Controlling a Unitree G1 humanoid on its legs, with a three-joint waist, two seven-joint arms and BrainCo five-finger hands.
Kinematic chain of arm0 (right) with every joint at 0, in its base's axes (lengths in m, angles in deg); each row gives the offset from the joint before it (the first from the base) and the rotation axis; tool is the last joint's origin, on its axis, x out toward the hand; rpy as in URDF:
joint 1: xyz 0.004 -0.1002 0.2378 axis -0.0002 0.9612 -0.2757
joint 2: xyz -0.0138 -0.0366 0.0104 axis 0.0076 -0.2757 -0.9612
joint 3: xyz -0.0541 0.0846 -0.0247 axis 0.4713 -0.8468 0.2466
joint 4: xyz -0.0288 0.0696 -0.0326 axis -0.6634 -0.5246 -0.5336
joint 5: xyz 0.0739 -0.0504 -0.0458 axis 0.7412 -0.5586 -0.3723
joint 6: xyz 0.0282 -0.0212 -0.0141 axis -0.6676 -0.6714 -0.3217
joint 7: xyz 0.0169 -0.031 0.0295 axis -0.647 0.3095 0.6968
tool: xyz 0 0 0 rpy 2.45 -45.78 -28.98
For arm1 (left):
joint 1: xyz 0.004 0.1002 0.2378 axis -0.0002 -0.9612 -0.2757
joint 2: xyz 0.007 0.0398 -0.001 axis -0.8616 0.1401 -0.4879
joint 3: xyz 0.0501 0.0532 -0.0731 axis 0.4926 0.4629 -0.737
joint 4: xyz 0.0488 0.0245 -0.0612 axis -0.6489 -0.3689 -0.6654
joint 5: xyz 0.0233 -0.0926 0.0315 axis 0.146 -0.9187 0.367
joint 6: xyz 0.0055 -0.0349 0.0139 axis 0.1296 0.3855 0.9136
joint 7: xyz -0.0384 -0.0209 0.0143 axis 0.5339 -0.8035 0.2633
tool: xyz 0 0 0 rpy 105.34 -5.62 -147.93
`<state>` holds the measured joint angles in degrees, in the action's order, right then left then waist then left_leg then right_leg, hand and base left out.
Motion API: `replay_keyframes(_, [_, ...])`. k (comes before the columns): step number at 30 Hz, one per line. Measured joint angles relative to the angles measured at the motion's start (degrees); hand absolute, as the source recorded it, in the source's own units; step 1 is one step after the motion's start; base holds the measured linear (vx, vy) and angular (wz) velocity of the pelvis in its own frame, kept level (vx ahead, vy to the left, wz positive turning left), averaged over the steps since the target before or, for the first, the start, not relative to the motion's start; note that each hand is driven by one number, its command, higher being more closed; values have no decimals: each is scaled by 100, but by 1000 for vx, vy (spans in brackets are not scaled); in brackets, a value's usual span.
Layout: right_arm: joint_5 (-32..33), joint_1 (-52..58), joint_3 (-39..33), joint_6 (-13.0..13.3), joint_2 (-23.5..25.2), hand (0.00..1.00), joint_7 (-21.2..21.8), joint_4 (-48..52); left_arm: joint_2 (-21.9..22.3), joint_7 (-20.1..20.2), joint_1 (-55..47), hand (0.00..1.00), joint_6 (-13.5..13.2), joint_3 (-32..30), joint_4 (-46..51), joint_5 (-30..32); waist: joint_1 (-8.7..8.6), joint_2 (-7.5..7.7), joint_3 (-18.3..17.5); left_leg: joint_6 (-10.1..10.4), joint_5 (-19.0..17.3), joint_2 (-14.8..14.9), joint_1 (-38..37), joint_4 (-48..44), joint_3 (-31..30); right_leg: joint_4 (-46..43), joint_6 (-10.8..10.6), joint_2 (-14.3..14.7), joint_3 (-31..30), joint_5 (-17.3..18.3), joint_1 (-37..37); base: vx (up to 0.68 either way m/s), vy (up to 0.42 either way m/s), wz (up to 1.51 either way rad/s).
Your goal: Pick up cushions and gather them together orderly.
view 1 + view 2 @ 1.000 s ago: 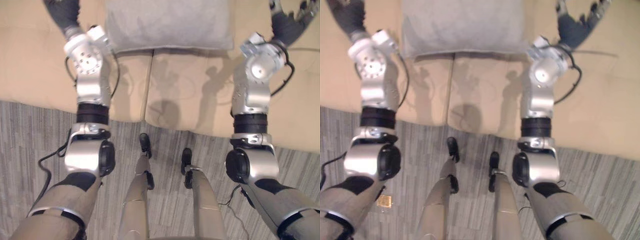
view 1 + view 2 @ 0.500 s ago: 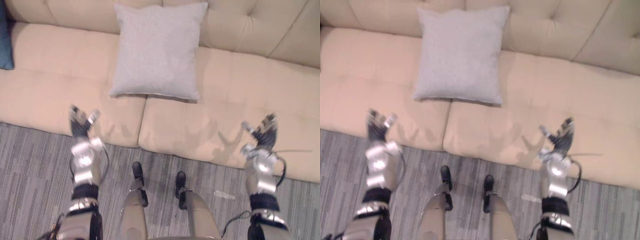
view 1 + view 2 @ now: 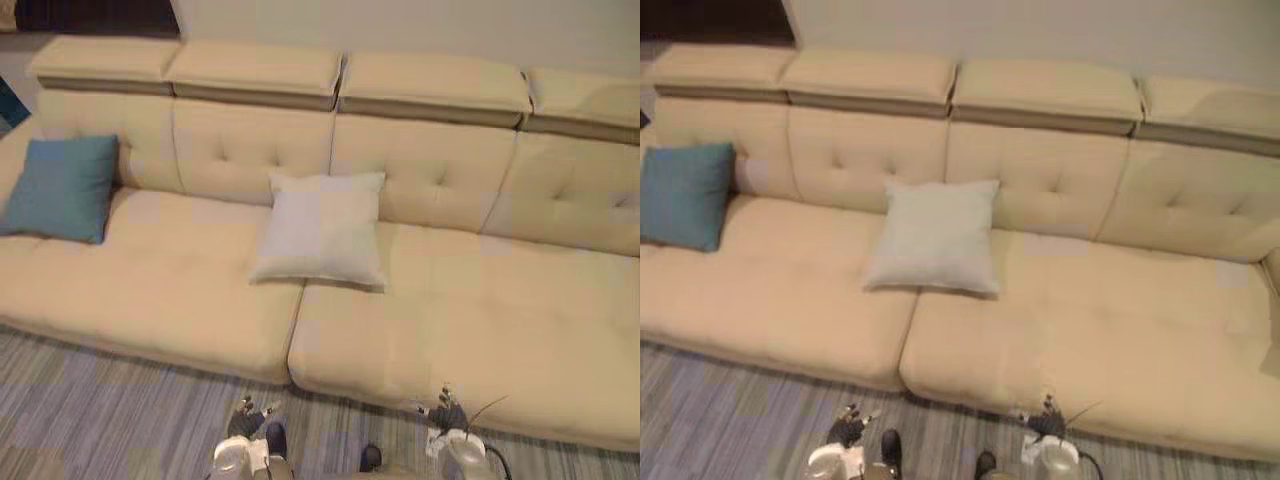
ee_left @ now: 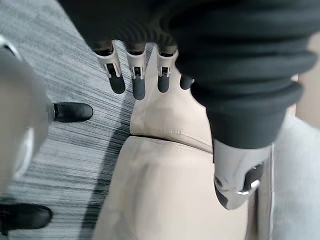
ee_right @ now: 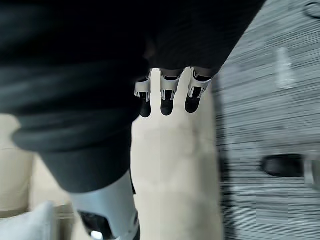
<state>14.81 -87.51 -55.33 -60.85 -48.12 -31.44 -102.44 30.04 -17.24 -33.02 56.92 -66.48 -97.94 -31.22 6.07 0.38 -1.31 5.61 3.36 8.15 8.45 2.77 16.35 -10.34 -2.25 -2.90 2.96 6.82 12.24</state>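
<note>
A light grey cushion leans against the backrest at the middle of the beige sofa. A blue cushion stands at the sofa's far left end, well apart from the grey one. My left hand and right hand hang low in front of the sofa's front edge, both open and holding nothing. In the left wrist view straight fingers and thumb hover over the seat, with the grey cushion's edge beside them. The right wrist view shows relaxed fingers over the seat.
The long sofa has several tufted back sections and headrests. Grey striped carpet runs along its front edge. Bare seat lies to the right of the grey cushion and between the two cushions.
The whole picture has shifted: the camera now takes in the full sofa, with the blue cushion in view. Both hands, earlier raised by the grey cushion, now sit low near the sofa's front.
</note>
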Motion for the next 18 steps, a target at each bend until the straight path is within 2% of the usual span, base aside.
replay_keyframes(3, [1, -46, -320, -51, -20, 0, -1, -333, -119, 4, 2, 0, 75, 1, -104, 113, -26, 25, 23, 33, 30, -104, -185, 32, -64, 281, 5, -26, -89, -169, -267, 116, 46, -11])
replay_keyframes(7, [3, -255, -321, -83, -14, 0, 0, -452, -240, 3, 92, 0, 82, 9, -104, 222, -73, 93, 177, 21, 6, -164, -252, 2, -68, 417, -92, -59, -349, -339, -305, 63, 31, -32])
replay_keyframes(10, [5, -597, -206, -83, -8, 0, -1, -407, -315, -2, 447, 0, 84, 128, -97, 216, -76, 160, 362, -92, -225, -151, 134, -481, 136, 141, -191, -107, -518, -458, 81, -45, 48, -38])
replay_keyframes(11, [11, -652, -45, -83, -20, 0, -4, -378, -294, -1, 656, 0, 85, 240, -34, 208, -83, 183, 482, -204, -413, -139, 256, -840, 183, -89, -225, -160, -487, -484, 189, -99, 49, -14])
replay_keyframes(12, [11, -681, 23, -83, -17, 0, -3, -353, -246, -3, 658, 0, 79, 242, 91, 204, -80, 159, 482, -246, -463, -70, 272, -906, 202, -13, -279, -177, -487, -521, 124, -99, 49, -14])
replay_keyframes(13, [12, -681, 53, -87, -12, 0, -5, -331, -229, 0, 663, 0, 73, 237, 155, 204, -77, 146, 509, -259, -472, -46, 298, -912, 236, -169, -263, -217, -442, -409, 134, -100, 26, 12])
replay_keyframes(14, [12, -616, 185, -95, 9, 0, 3, -279, -202, -7, 655, 0, 57, 224, 270, 191, -106, 144, 516, -289, -485, -60, 342, -1023, 190, -1465, -304, -339, -156, 203, 390, -89, 8, 36])
replay_keyframes(15, [11, -607, 190, -102, 15, 0, 1, -279, -162, -19, 605, 0, 48, 208, 354, 164, -74, 149, 516, -312, -468, -74, 383, -1165, 139, -2421, -471, -478, 68, 528, 361, -71, 2, 42])
replay_keyframes(17, [8, -645, 208, -95, 15, 0, -4, -230, -161, -47, 482, 0, 66, 81, 368, 82, 1, 199, 480, -311, -465, -77, 559, -1461, 118, -2842, -524, -684, 304, 709, 53, -77, -64, 26])
replay_keyframes(18, [10, -676, 254, -90, 3, 0, -15, -181, -166, -72, 459, 0, 68, -16, 381, -13, 62, 244, 460, -285, -447, -58, 763, -1633, 110, -2419, -574, -665, 297, 951, -133, -146, -142, 15])
